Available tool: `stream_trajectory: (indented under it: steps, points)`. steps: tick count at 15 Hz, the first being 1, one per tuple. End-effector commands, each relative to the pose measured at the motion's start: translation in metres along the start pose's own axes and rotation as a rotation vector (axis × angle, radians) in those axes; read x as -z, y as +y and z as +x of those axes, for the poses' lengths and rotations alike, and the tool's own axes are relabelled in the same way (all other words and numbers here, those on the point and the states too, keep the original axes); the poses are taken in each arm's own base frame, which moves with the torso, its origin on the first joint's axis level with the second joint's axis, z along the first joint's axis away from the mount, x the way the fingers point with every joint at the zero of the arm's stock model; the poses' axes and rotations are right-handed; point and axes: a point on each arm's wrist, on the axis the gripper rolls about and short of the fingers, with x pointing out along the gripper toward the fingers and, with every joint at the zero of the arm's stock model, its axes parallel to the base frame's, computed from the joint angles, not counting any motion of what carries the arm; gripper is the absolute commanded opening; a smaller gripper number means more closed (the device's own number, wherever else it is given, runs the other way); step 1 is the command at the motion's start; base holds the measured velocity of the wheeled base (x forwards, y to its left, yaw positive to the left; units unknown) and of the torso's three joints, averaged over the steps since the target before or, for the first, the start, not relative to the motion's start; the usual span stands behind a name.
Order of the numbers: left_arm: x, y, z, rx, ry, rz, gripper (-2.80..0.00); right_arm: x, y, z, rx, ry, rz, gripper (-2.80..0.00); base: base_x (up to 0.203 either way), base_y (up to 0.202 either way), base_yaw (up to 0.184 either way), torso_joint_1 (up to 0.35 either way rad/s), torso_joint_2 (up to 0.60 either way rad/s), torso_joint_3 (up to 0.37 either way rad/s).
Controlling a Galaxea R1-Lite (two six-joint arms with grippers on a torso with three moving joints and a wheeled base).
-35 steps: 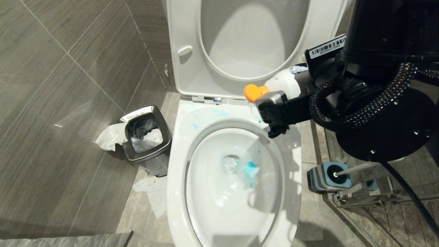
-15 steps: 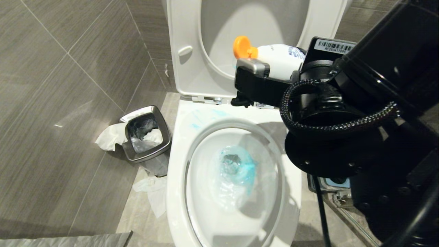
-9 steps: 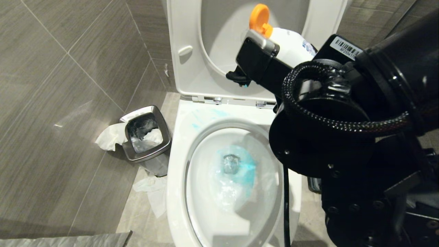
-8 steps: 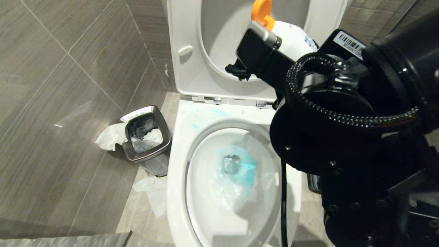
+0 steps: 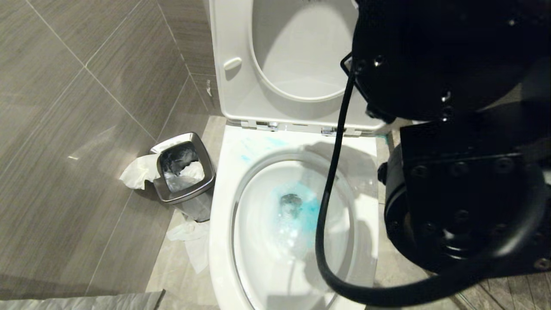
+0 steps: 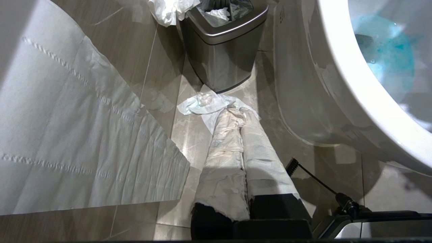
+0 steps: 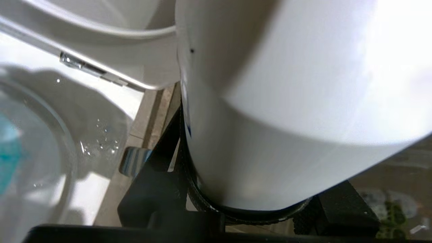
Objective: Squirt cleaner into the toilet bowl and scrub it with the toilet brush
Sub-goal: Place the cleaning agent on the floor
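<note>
One big white plastic bottle (image 7: 287,101) held snug in the right gripper (image 7: 236,209), carried clear of the bowl, likely because squirting looks done. Turquoise-blue cleaner (image 5: 308,213) pooled at the middle of the large glossy white ceramic toilet bowl (image 5: 224,206), thin smears at 11 o'clock on its rim. Left gripper (image 6: 241,189) pinched tight, parked low near 7 o'clock of the bowl. No toilet brush in sight yet.

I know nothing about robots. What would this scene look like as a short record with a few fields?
Place: tiled bathroom
Toilet bowl: seat and lid raised
Cleaner: turquoise tint in the water, smears on the rim
Right pincer: shut on a white bottle, beside the bowl
Left pincer: shut, wrapped in white paper, low over the floor
Steel bin: left of the toilet, paper around it
Toilet brush: not visible
</note>
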Motion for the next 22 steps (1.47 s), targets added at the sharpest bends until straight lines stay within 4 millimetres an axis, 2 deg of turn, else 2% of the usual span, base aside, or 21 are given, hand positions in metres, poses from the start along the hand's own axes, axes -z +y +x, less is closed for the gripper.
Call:
stream_trajectory:
  steps: [1, 4, 9, 19, 22]
  points:
    - [0.000, 0.000, 0.000, -0.001, 0.002, 0.000, -2.80, -0.007, -0.009, 0.001, 0.001, 0.008, 0.047, -2.80, 0.000, 0.000, 0.000, 0.000, 0.00, 0.000]
    - [0.000, 0.000, 0.000, 0.000, 0.002, 0.000, -2.80, -0.016, -0.039, 0.009, 0.025, 0.026, 0.094, -2.80, 0.000, 0.000, 0.000, 0.000, 0.00, 0.000]
    - [0.000, 0.000, 0.000, 0.000, 0.002, 0.000, -2.80, -0.008, -0.082, 0.040, 0.119, 0.097, 0.077, -2.80, 0.000, 0.000, 0.000, 0.000, 0.00, 0.000]
    - [0.000, 0.000, 0.000, 0.000, 0.002, 0.000, -2.80, 0.015, -0.165, 0.045, 0.196, 0.130, 0.251, -2.80, 0.000, 0.000, 0.000, 0.000, 0.00, 0.000]
    - [0.000, 0.000, 0.000, 0.000, 0.002, 0.000, -2.80, 0.020, -0.171, 0.061, 0.265, 0.183, 0.198, -2.80, 0.000, 0.000, 0.000, 0.000, 0.00, 0.000]
